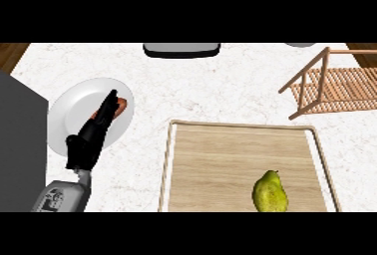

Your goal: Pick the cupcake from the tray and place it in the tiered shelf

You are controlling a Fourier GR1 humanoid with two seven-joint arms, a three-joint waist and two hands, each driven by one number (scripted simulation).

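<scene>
The cupcake's place cannot be told. Right of the fingers (107, 111), the flat wooden tray (221, 154) bears a yellow-green pear-shaped fruit (270, 192), narrow end pointing away from the robot. The left hand (92, 137) keeps them straight, released, over a round white plate (70, 107). Slatted wooden tiered shelf (338, 84) far right.

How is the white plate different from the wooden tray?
The plate is round and white; the tray is rectangular and pale wood. The plate sits at the left, partly behind the resting left hand; the tray sits at the right, with a yellow-green fruit on it. Both lie flat on the counter.
</scene>
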